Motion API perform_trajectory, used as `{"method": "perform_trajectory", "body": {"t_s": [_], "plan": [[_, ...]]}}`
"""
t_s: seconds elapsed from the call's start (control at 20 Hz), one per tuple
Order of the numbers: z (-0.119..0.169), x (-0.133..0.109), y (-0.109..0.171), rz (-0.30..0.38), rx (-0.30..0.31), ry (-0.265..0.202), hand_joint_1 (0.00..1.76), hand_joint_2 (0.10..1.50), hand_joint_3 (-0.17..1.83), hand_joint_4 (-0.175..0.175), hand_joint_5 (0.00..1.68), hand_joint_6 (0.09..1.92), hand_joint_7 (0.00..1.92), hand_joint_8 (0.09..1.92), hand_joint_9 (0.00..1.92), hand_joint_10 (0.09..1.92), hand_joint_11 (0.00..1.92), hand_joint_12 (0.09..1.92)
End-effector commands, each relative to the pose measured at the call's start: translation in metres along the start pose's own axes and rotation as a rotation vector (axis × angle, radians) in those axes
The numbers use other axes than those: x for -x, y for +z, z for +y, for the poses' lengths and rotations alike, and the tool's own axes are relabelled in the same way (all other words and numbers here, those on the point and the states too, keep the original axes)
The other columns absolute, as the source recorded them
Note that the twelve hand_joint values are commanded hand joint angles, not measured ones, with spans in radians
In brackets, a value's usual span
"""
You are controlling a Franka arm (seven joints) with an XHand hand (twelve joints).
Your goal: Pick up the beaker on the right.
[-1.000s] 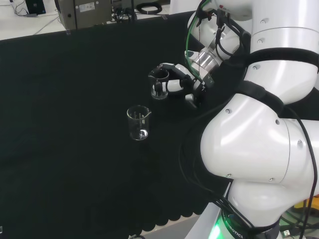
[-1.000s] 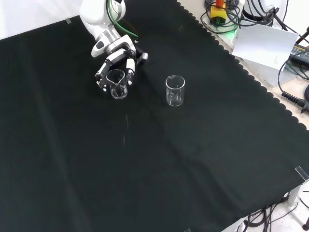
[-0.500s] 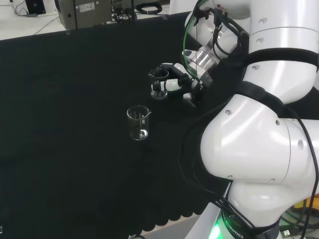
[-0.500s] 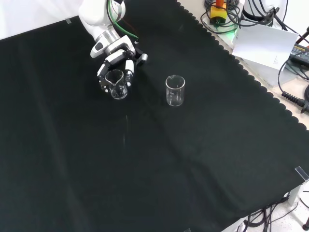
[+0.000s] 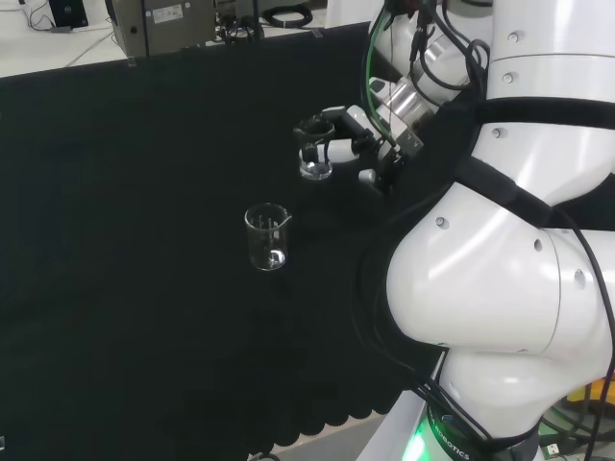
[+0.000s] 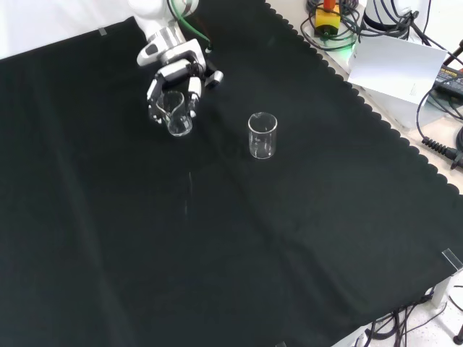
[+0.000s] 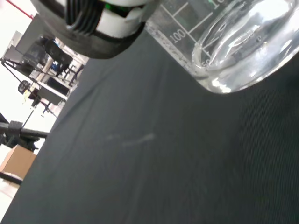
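Note:
Two clear glass beakers are on view. My hand point(image 5: 348, 146) point(image 6: 178, 81) is shut on the small beaker point(image 5: 314, 154) point(image 6: 176, 116), fingers curled round its wall. That beaker hangs a little above the black cloth; in the wrist view its base point(image 7: 238, 51) shows close up, with cloth below it. The other beaker point(image 5: 267, 237) point(image 6: 262, 135) stands upright on the cloth, apart from the hand: nearer and to the left in the head view, to the right in the front view.
Black cloth point(image 6: 239, 238) covers the bench, with its scalloped edge point(image 6: 376, 116) at the right of the front view. Cables and a white sheet point(image 6: 398, 65) lie beyond that edge. The arm's white links point(image 5: 500, 288) stand at the right of the head view.
The hand has risen with the small beaker held in it, lifting it off the cloth and a little toward the arm's base. The other beaker has not moved.

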State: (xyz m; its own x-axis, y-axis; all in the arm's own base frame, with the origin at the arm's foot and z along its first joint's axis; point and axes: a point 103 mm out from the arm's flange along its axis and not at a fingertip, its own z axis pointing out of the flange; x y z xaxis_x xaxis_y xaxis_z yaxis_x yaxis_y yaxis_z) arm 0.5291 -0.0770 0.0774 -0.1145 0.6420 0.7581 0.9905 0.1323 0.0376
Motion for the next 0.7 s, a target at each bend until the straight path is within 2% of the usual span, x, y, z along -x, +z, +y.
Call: {"method": "perform_trajectory", "body": {"t_s": [0.05, 0.4, 0.7], "plan": [[-0.014, -0.014, -0.04, -0.079, 0.022, -0.03, 1.43, 1.03, -0.17, -0.145, 1.22, 0.54, 1.29, 0.57, 1.6, 0.09, 1.24, 0.91], [-0.038, -0.045, -0.062, -0.108, 0.002, 0.001, 1.43, 1.02, -0.17, -0.149, 1.24, 0.5, 1.3, 0.56, 1.62, 0.09, 1.26, 0.9], [-0.063, -0.07, -0.073, -0.147, -0.014, -0.002, 1.43, 1.02, -0.17, -0.149, 1.25, 0.48, 1.3, 0.55, 1.63, 0.09, 1.26, 0.9]]}}
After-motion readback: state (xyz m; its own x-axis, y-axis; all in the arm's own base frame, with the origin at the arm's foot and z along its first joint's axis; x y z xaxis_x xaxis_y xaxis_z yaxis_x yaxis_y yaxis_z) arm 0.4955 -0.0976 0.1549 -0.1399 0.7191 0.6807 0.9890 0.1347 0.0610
